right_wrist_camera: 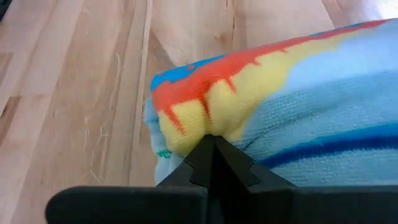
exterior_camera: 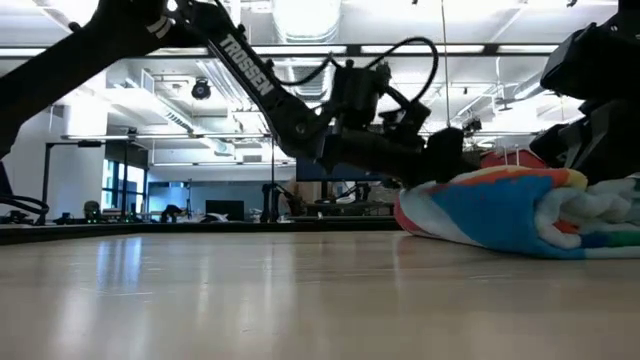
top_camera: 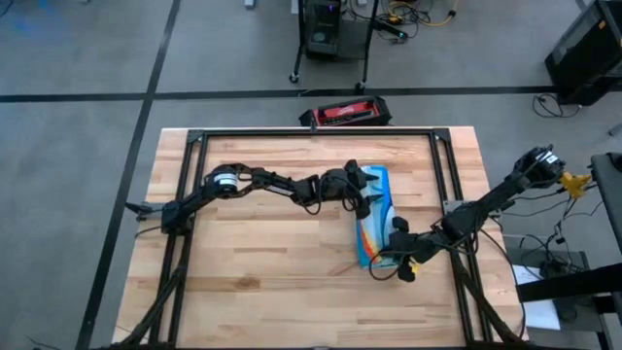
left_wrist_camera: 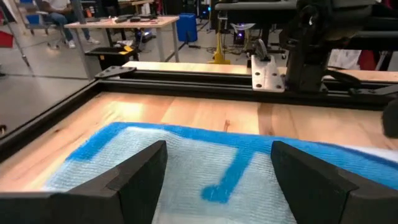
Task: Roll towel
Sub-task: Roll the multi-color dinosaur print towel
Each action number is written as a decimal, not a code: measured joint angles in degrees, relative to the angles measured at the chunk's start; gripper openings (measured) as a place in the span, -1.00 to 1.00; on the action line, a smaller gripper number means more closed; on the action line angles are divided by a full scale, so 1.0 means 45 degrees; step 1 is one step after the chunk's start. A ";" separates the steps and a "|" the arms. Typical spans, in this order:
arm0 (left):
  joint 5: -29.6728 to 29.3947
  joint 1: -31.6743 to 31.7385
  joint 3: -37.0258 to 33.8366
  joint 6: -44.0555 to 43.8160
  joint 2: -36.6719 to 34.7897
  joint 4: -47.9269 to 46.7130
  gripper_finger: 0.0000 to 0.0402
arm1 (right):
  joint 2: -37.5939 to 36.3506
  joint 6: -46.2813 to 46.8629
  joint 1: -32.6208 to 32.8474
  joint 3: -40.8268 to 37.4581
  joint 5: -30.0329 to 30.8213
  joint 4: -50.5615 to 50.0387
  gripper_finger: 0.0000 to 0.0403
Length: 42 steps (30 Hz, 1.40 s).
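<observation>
The towel [top_camera: 375, 220] lies right of the table's [top_camera: 262, 272] middle as a narrow folded strip running from far to near; its near end is bunched into a thick, soft lump, while the far part lies flat, pale blue with darker blue marks. The right gripper [top_camera: 393, 262] is at that bunched near end, fingers pressed together with their tips against the red-and-yellow print; whether any cloth is caught between them cannot be told from its wrist view. The left gripper [top_camera: 367, 194] hangs just over the flat far part with its fingers [left_wrist_camera: 134, 180] spread wide, holding nothing. The rolling looks begun but not far along: one end is gathered, and most of the strip is not yet wound. The next move likely calls for turning the bunched end over onto the flat part and pushing it on toward the far end, keeping the roll tight and straight. The left gripper could press the flat cloth down so it does not slide. Soft cloth may slump or unroll if released early.
</observation>
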 joint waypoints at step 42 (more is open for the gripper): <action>-0.0091 -0.1243 -0.5713 0.0489 -0.3278 -0.1044 0.36 | 0.8982 -0.4903 -0.2396 0.1041 0.1007 1.4474 -1.00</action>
